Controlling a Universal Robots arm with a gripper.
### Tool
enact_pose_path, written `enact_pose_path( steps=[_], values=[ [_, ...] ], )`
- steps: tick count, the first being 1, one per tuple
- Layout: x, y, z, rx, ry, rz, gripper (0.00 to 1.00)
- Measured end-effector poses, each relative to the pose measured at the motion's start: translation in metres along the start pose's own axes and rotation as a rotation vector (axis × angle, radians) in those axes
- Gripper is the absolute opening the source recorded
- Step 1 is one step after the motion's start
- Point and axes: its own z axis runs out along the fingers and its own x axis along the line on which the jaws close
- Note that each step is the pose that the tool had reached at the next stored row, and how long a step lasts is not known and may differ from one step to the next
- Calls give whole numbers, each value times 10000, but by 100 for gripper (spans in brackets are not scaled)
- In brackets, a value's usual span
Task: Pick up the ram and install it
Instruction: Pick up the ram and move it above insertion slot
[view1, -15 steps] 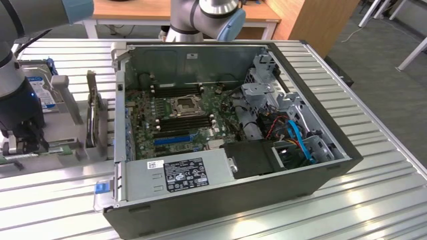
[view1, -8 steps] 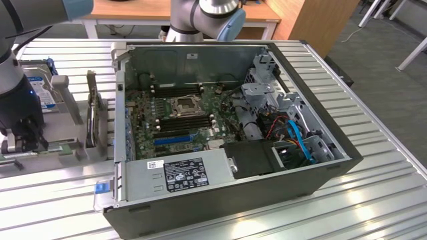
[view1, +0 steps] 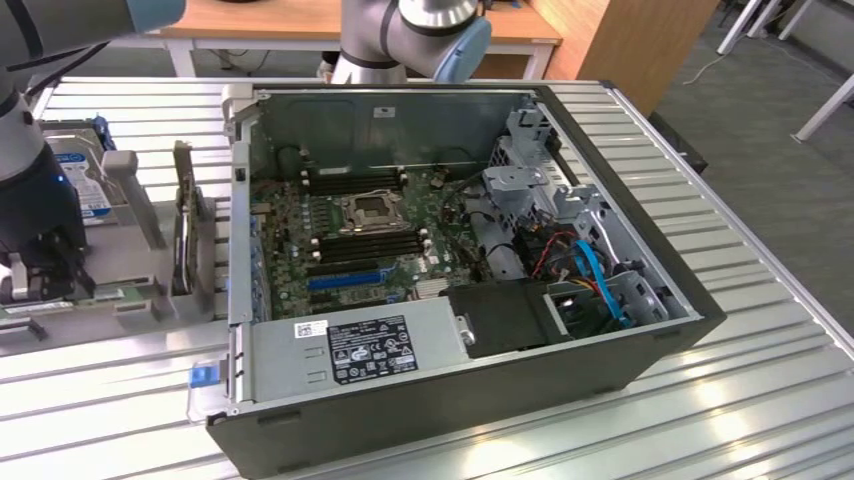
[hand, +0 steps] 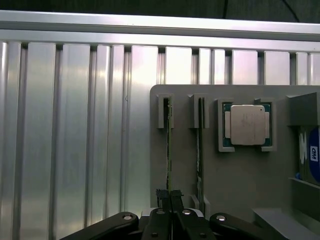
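Here the claw (hand: 169, 194) pinches the ram (hand: 168, 145) standing edgewise in its grey holder (hand: 240, 180).

No text is legible. Power supply (view1: 280, 362): black label (view1: 367, 352) with white print, and a small white barcode sticker (view1: 310, 329). Case (view1: 441, 125), rear wall: white sticker (view1: 384, 111). Hard drive (view1: 83, 170): blue label (hand: 314, 152) bearing a white mark, possibly a logo.

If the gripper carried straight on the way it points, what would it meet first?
Probably the ram, on edge in its grey holder: the gripper, jaws shut, lines up with that stick's end. Depth is unclear; they may be touching.
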Motion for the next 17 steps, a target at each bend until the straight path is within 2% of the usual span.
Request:
enact_pose_path(
  steps=[17],
  values=[
    [-4, -7, -135, 0, 0, 0, 11]
  ],
)
